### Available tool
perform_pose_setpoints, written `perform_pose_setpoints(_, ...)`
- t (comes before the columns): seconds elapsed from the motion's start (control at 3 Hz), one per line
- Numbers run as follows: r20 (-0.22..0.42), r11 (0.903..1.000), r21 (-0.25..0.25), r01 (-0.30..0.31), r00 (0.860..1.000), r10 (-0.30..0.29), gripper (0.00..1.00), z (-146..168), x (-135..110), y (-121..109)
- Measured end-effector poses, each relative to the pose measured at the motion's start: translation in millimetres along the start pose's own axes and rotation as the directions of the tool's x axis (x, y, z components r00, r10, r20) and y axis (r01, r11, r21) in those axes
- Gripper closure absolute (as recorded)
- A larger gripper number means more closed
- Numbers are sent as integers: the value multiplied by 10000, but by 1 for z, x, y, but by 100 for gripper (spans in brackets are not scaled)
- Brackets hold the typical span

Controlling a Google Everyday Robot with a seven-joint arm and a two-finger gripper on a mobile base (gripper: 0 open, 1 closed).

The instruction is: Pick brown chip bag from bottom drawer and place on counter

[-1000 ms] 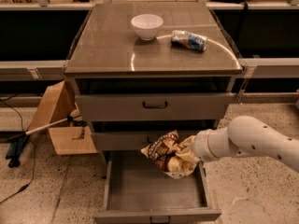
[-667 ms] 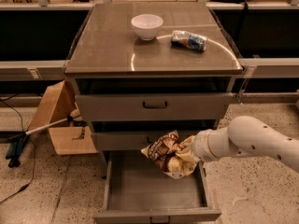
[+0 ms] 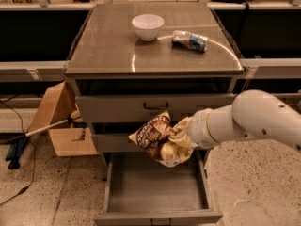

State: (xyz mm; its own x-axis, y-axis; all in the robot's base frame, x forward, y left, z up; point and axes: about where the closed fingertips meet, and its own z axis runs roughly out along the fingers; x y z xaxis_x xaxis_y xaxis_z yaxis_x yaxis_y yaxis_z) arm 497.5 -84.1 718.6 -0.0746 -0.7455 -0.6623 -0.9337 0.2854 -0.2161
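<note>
The pick is looking done and the placing is waiting to begin; the gripper, at the end of the white arm reaching in from the right, is clenching the right-hand part of the brown chip bag, judging by the way the bag is hanging in the air with nothing under it; the bag is sitting in front of the middle drawer's face, above the bottom drawer, which is standing pulled out with its grey floor showing bare; the counter is lying well above the bag, carrying a white bowl and, just to the bowl's right, a blue-and-silver packet; what is remaining, as I am judging it, is lifting the bag past the cabinet front and setting it down on the open near part of the counter; the bag is tilting, its long axis appearing to slope from the free left corner down toward the gripper, its printed face turning toward the camera and crumpling where it is being held.
</note>
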Motion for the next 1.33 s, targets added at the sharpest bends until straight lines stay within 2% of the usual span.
perform_pose_setpoints(0.33,330,9952,368,906,9952,-918,100,-44,-62,1)
perform_pose_setpoints(0.67,437,9817,699,1771,9826,-1804,100,-79,-116,-1)
perform_pose_setpoints(1.0,479,9552,1190,2709,9594,-2780,100,-116,-176,-9)
perform_pose_setpoints(1.33,452,9389,1445,3124,9458,-3217,100,-134,-204,-14)
